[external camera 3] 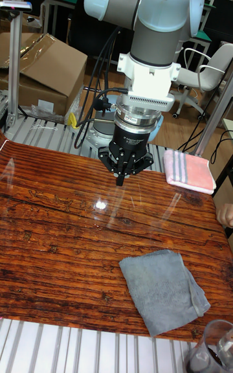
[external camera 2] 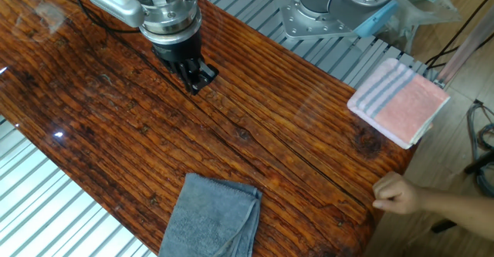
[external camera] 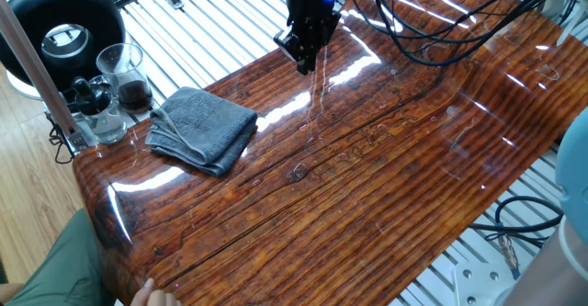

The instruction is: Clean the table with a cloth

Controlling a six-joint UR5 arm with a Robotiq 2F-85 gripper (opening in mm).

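Note:
The blue-grey cloth (external camera: 202,129) lies folded near one end of the glossy reddish-brown table (external camera: 367,177), with nothing touching it. It also shows in the other fixed view as the cloth (external camera 2: 212,218) and in the tall view as the cloth (external camera 3: 165,289). My gripper (external camera: 304,64) hangs well above the wood near the table's long edge, well apart from the cloth. Its fingers are pressed together on nothing. The gripper (external camera 2: 197,83) points straight down at the table (external camera 2: 270,149), as the gripper (external camera 3: 121,179) also does in the tall view.
A pink striped towel (external camera 2: 399,101) lies on the table corner. A glass with dark liquid (external camera: 129,76) and a black round device (external camera: 60,21) stand beyond the cloth's end. A person's hand (external camera 2: 397,195) rests at the table edge. Cables (external camera: 441,30) cross the far side.

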